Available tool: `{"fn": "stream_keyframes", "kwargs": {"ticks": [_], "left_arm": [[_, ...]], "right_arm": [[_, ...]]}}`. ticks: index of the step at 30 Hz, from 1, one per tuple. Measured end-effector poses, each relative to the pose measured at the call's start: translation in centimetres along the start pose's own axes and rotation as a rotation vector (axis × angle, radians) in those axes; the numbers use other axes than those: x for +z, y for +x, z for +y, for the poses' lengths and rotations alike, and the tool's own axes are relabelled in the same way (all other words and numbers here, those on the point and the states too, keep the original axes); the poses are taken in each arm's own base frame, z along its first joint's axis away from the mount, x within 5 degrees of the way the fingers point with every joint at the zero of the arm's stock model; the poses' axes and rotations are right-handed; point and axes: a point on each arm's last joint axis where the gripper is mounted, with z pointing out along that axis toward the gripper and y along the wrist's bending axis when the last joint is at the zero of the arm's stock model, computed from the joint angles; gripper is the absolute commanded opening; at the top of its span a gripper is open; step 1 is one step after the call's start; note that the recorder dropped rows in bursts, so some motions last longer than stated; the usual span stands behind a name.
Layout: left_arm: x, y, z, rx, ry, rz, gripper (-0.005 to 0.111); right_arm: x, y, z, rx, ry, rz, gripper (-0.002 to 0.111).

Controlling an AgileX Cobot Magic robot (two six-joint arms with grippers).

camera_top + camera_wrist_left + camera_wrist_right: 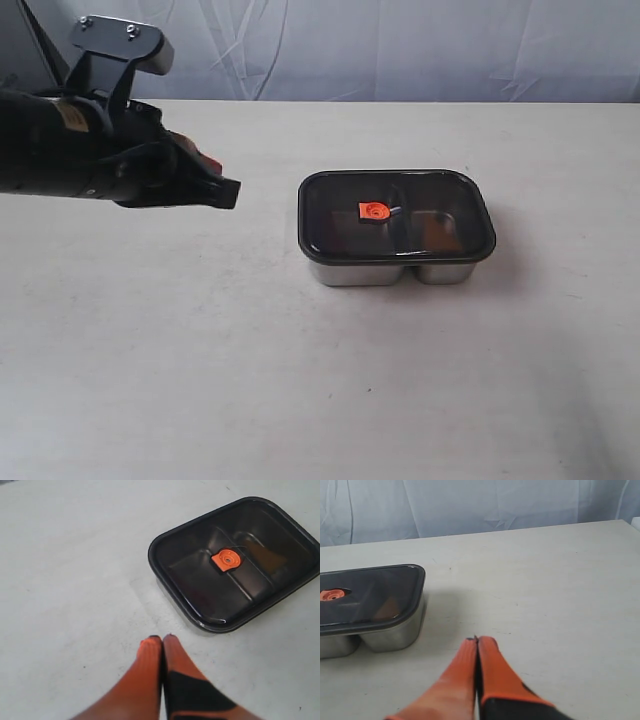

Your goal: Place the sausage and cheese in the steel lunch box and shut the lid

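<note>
the lid [396, 212] sits flush on the lunch box [390, 272], so the job looks done; left pincer [230, 190], at its nine o'clock, and right pincer [477, 641] are closed, empty.

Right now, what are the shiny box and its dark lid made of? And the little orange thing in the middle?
The lunch box looks like polished steel: silvery walls with bright reflections. The lid seems to be smoky see-through plastic, glossy, since the inside shows dimly through it. The orange valve is probably soft rubber or plastic; its look leaves that open.
</note>
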Motion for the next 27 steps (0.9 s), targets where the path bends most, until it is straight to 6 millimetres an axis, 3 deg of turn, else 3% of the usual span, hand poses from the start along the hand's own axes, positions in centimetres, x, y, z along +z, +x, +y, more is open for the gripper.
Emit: {"fn": "stream_keyframes", "kwargs": {"ticks": [1,3,6,7,9,18,27], "left_arm": [[-0.9,0.0,0.0,0.022,-0.004,-0.022,0.000],[-5.4,0.4,-0.1,0.097,-0.020,-0.154,0.000],[-10.1,1.5,-0.3,0.155,-0.035,-0.310,0.000],[-12.1,2.4,-0.1,0.163,-0.049,-0.386,0.000],[-13.8,4.2,0.7,0.119,-0.096,-0.465,0.000],[-16.3,11.3,3.3,-0.057,-0.342,-0.604,0.000],[-16.3,15.3,3.4,-0.148,-0.439,-0.665,0.000]], "right_arm": [[0.0,0.0,0.0,0.000,0.000,0.000,-0.001],[0.0,0.0,0.0,0.000,0.000,0.000,-0.001],[0.0,0.0,0.0,0.000,0.000,0.000,-0.001],[0.0,0.0,0.0,0.000,0.000,0.000,-0.001],[0.0,0.0,0.0,0.000,0.000,0.000,-0.001],[0.0,0.0,0.0,0.000,0.000,0.000,-0.001],[0.0,0.0,0.0,0.000,0.000,0.000,-0.001]]}}
